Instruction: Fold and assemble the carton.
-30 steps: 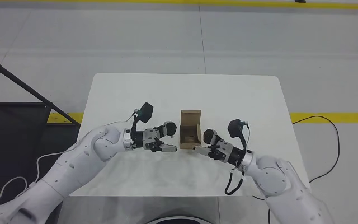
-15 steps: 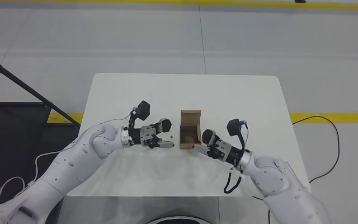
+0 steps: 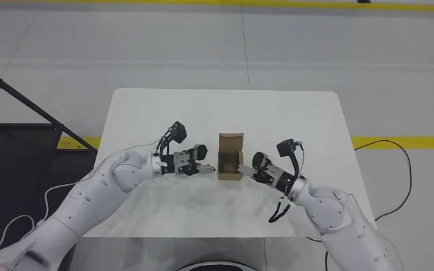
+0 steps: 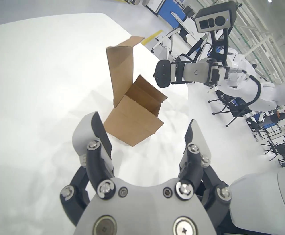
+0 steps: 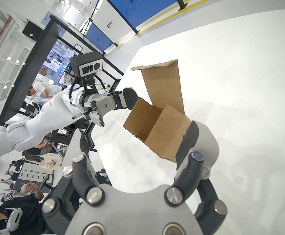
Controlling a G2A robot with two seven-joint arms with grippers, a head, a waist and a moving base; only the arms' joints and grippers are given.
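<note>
A white worktop (image 3: 291, 122) with rounded corners stands on a pale grey floor (image 3: 135, 47). A yellow floor line (image 3: 397, 142) runs out from the worktop toward 3 o'clock, and a second yellow line (image 3: 203, 3) crosses the floor far off at 12 o'clock. A black cable (image 3: 409, 176) loops over the floor at 4 o'clock. At 9 o'clock a thin black pole (image 3: 34, 105) slants across the floor, with a dark mat (image 3: 27, 169) just below it. In the right wrist view, blue panels (image 5: 142, 11) stand beyond the worktop.

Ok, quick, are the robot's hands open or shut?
Left gripper: open, holding nothing.
Right gripper: open, one finger at the carton.
</note>
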